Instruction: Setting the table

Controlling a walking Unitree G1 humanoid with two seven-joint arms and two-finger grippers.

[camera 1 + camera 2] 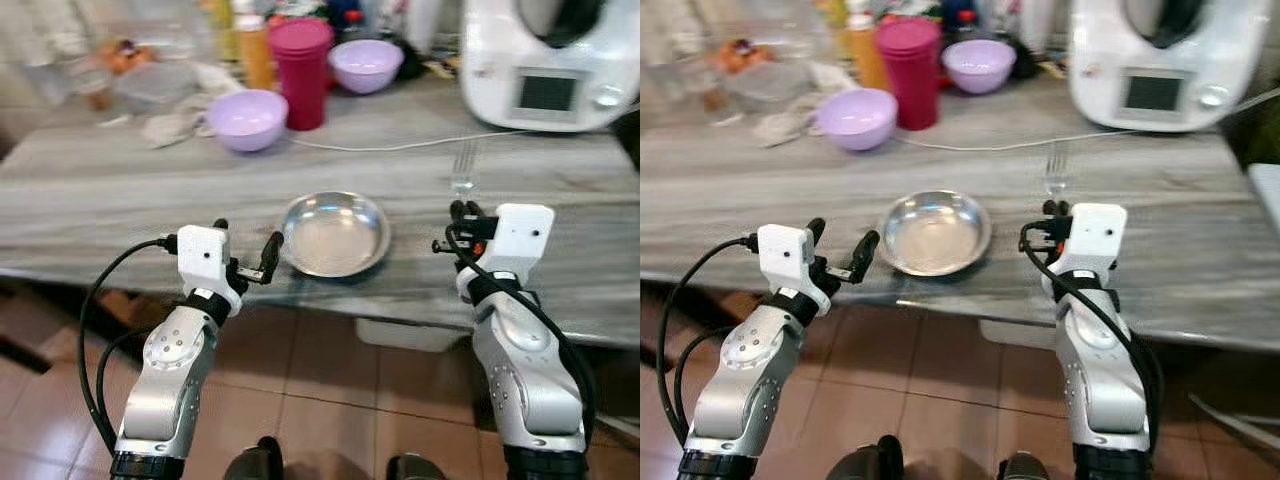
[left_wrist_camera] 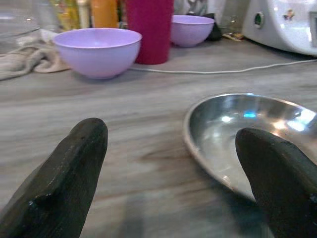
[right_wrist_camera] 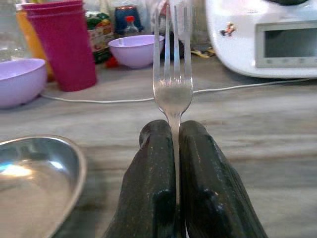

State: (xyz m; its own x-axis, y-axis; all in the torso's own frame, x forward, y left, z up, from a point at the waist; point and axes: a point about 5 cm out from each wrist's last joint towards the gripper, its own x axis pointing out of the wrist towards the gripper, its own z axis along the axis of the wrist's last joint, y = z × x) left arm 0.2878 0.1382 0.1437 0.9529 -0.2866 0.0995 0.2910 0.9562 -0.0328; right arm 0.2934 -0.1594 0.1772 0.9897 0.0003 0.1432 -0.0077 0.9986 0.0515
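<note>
Step in hand, by judgement: placing cutlery beside the steel plate [image 1: 334,233], which sits on the desk [image 1: 120,190] near its front edge. Right claw [image 3: 176,148] clamped tight on the neck of the fork [image 3: 172,74], tines pointing straight up; fork held to the right of the plate, well clear of its rim, whether touching the desk surface or just above it cannot be told. Left claw [image 2: 168,173] spread wide and empty, hovering at the plate's left rim, one finger [image 2: 64,178] over bare desk, the other in front of the rim. Beyond the plate: two lilac bowls [image 1: 246,118], a magenta cup [image 1: 302,70], a white cable [image 1: 400,146] across the desk. Next move, as judged: lower fork flat just beside the plate's right rim, roughly parallel to the desk's front edge normal, then release and withdraw straight back without dragging the handle. Left claw to stay clear of the plate to avoid nudging it.
</note>
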